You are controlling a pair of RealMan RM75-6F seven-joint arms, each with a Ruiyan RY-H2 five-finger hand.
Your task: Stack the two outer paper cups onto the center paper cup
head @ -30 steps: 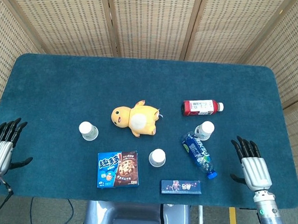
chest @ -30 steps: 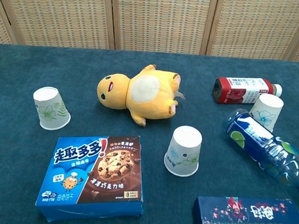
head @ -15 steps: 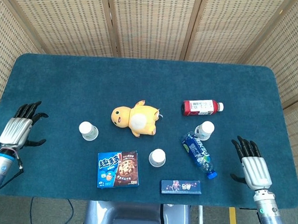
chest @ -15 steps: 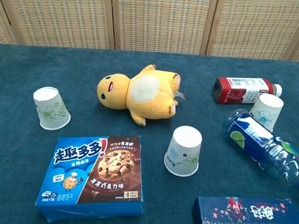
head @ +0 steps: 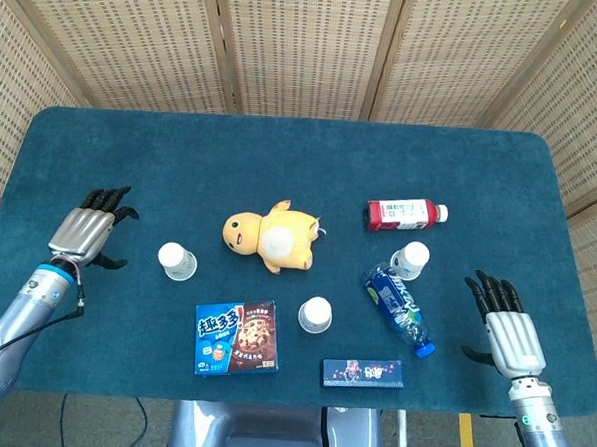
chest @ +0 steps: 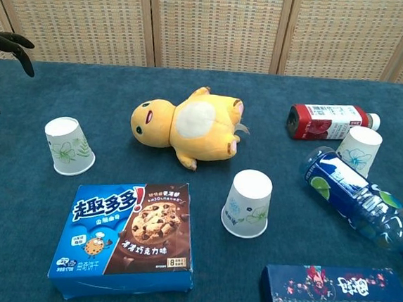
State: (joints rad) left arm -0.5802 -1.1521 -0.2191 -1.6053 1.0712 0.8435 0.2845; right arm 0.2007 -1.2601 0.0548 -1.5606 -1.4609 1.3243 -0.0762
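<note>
- Left hand (head: 84, 230) is hovering over the table near its left edge, fingers apart and holding nothing; only dark fingertips (chest: 17, 41) are showing at the margin of the chest view.
- Right hand (head: 502, 316) is hanging by the right edge with fingers spread, empty, well apart from every object.
- All three cups are standing upside down, base up: left paper cup (head: 177, 261) just right of the left hand, center paper cup (head: 315, 315) near the front middle, right paper cup (head: 411, 259) toward the right.
- Nothing is stacked yet; judging the step in hand to be the left hand's reach for the left paper cup.
- Advice for the grasp: approach from the cup's open left side, wrap the wall low and lightly, since thin paper is likely crushing under a hard squeeze.
- The cookie box (head: 236, 337) is lying just in front of that cup and the plush toy (head: 273, 234) just right and behind it, so lifting straight up before travelling is looking safest.
- Carry path to the center paper cup is passing between the plush toy and the cookie box; keep the cup high and level, then lower it squarely over the upturned base.
- For the right paper cup, the blue bottle (head: 398, 308) is lying just beside it, possibly touching, and the red bottle (head: 405, 214) is lying behind; a top-side grasp is seeming wiser, as the bottle could roll.
- The dark blue box (head: 363, 373) is sitting at the front edge, outside both paths.
</note>
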